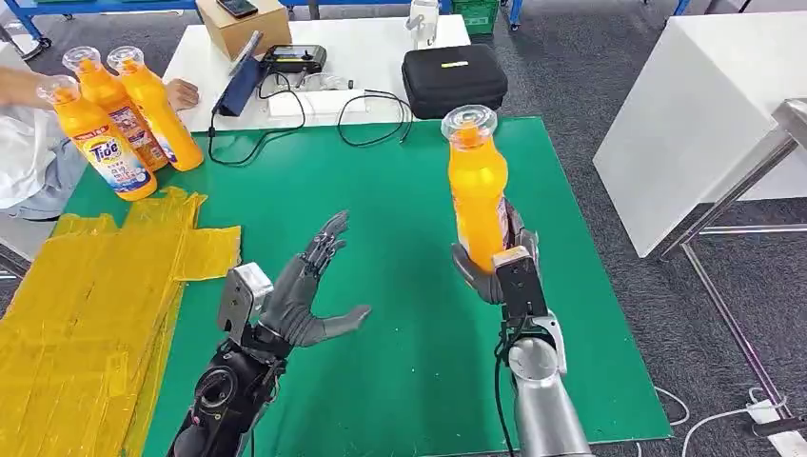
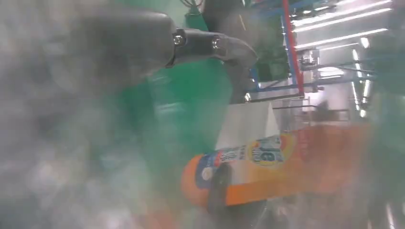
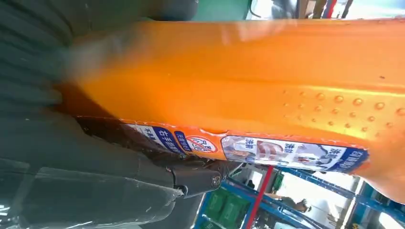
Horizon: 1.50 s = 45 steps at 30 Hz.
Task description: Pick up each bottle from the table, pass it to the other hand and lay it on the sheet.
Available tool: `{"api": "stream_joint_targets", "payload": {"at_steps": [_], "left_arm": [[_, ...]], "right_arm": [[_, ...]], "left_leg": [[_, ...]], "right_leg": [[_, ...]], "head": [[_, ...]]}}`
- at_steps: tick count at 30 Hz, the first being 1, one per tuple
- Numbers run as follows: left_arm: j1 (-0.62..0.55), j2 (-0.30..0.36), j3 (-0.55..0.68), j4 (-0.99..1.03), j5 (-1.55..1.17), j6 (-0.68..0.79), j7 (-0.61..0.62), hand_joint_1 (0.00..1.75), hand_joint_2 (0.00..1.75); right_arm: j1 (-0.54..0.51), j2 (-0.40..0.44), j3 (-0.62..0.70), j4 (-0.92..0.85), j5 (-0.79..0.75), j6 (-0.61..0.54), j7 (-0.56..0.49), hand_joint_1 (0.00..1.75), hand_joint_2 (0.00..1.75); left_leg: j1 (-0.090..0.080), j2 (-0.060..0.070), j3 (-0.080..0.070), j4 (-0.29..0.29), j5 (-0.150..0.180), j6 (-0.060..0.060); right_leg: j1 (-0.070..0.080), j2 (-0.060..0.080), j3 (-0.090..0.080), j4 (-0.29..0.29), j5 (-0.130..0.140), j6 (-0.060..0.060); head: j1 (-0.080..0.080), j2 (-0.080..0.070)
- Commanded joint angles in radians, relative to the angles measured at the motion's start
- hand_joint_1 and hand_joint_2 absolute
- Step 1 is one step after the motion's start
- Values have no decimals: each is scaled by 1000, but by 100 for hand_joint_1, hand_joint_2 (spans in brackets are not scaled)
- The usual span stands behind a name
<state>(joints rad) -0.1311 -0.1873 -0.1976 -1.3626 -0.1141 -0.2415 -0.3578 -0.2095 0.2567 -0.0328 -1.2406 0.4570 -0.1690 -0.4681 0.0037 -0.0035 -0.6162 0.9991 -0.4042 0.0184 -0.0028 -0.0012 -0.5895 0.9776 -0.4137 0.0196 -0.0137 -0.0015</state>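
left hand (image 1: pixel 303 297) empty, fingers spread, above green mat mid-left | right hand (image 1: pixel 495 265) grasping upright bottle (image 1: pixel 477 190) above green mat (image 1: pixel 400 314) mid-right | handover pending | three bottles (image 1: pixel 119 119) waiting far-left corner | yellow sheet (image 1: pixel 86 314) bare

Head view: even overhead light is falling across the green surface (image 1: pixel 400 238), leaving only soft, short shadows beneath the left robot hand (image 1: pixel 309 286) and the right robot hand (image 1: pixel 495 262). The white table (image 1: pixel 704 105) at right is reading bright, nearly washed out. Focus is holding sharp throughout.

Left wrist view: heavy blur is smearing most of the picture; the held bottle (image 2: pixel 267 167) is showing soft edges, and the ceiling light strips (image 2: pixel 334 21) are glaring white.

Right wrist view: the bottle is lying very close to the lens, its near end blurring, while highlights are glinting on its raised dots (image 3: pixel 334 100). The background is overexposing.
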Motion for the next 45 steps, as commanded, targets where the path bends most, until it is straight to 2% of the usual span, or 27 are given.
{"api": "stream_joint_targets", "payload": {"at_steps": [1, 6, 9, 12, 13, 15, 20, 38, 42, 45], "left_arm": [[-52, 18, -42, 45, 3, 6, 10, 0, 175], [-59, 23, -34, 57, 21, 17, 15, 0, 175], [-58, 24, -28, 64, 30, 18, 15, 0, 175], [-54, 26, -19, 73, 42, 18, 11, 0, 175], [-55, 26, -17, 76, 45, 16, 10, 0, 175], [-62, 29, -13, 91, 52, 12, 5, 0, 175], [-76, 28, -8, 113, 61, 8, -3, 0, 175], [-80, 27, 7, 133, 79, 5, -4, 0, 175], [-83, 22, 19, 139, 88, 8, -6, 0, 175], [-77, 10, 31, 117, 88, 14, -9, 0, 175]], "right_arm": [[-39, 18, 17, 30, 6, 18, -3, 175, 175], [-49, 18, 97, 79, 55, 30, 6, 175, 175], [-53, 3, 166, 103, 97, 51, -5, 175, 175], [-51, -11, 244, 120, 143, 91, -15, 175, 175], [-52, -16, 264, 128, 153, 101, -17, 175, 175], [-61, -30, 323, 170, 182, 124, -26, 175, 175], [-93, -36, 394, 273, 227, 110, -29, 175, 175], [-109, -28, 406, 318, 243, 79, -30, 175, 175], [-115, -24, 406, 335, 242, 76, -30, 175, 175], [-116, -24, 402, 341, 241, 72, -29, 175, 175]], "left_leg": [[0, 0, 1, 0, -1, -1], [2, 3, 7, 1, -4, -2], [1, 2, 3, 0, -2, -1], [2, 3, 7, 0, -4, -1], [1, 2, 3, -1, -1, -1], [2, 3, 6, -1, -3, -1], [1, 2, 3, -1, -1, -1], [0, 0, 0, -1, 0, 0], [1, 0, 3, 0, -2, -1], [0, 0, 0, -1, 0, 0]], "right_leg": [[0, 0, 1, 0, 0, 0], [2, 2, 7, 0, -3, 0], [1, 2, 3, -1, -1, 0], [2, 3, 7, -2, -2, 0], [1, 2, 3, -1, 0, 0], [2, 3, 6, -2, -1, 0], [1, 1, 3, -2, 0, 0], [0, -1, 0, -1, 0, 0], [1, 0, 4, -1, -2, 0], [0, 0, 0, -1, 0, 0]], "head": [[0, 0], [0, 0], [0, 0], [0, 0], [0, 0], [0, 0], [0, 0], [0, 0], [0, 0], [0, 0]]}}
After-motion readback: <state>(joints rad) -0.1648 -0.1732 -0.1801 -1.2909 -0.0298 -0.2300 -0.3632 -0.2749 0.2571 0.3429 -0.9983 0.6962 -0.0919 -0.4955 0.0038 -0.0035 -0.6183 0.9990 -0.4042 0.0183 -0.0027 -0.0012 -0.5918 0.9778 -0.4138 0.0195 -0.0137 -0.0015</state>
